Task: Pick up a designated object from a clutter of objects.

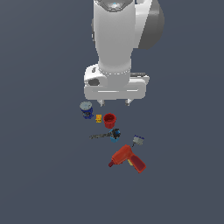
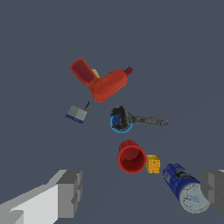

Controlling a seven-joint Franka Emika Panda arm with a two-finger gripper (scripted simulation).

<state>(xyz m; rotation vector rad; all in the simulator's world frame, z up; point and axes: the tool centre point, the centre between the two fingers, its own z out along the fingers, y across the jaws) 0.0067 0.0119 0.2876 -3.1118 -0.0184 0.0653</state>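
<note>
1. Arm: the white robot arm (image 1: 114, 39) hangs above the dark grey floor (image 1: 39, 175). Its gripper (image 1: 116, 103) points down, above the far end of the clutter.
2. Gripper state: the two fingers (image 2: 70, 192) stand wide apart, nothing between them. In the wrist view the red cup, orange block and blue can lie in the span between the fingers, well below them.
3. Target: the red drill (image 1: 127, 158) lies on its side on the floor, nearest the exterior camera and farthest of the items from the gripper. Its dark nose points toward the exterior view's left; the handle angles toward the exterior view's right. Untouched.
4. Small grey-and-blue object (image 1: 138, 140): just beyond the drill's handle, apart from it. Too small to identify.
5. Thin grey tool (image 1: 101, 136): lies flat, its dark head resting over a blue cup (image 1: 115, 138). In the wrist view the head (image 2: 120, 116) overlaps the cup's rim.
6. Red cup (image 1: 109, 120): upright, open mouth up, between the tool and the gripper.
7. Orange block (image 1: 98, 118): just beside the red cup, on the exterior view's left; touching or nearly so in the wrist view.
8. Blue can (image 1: 86, 109) with grey lid: next to the block, apart from it. It is the item farthest toward the exterior view's left.
</note>
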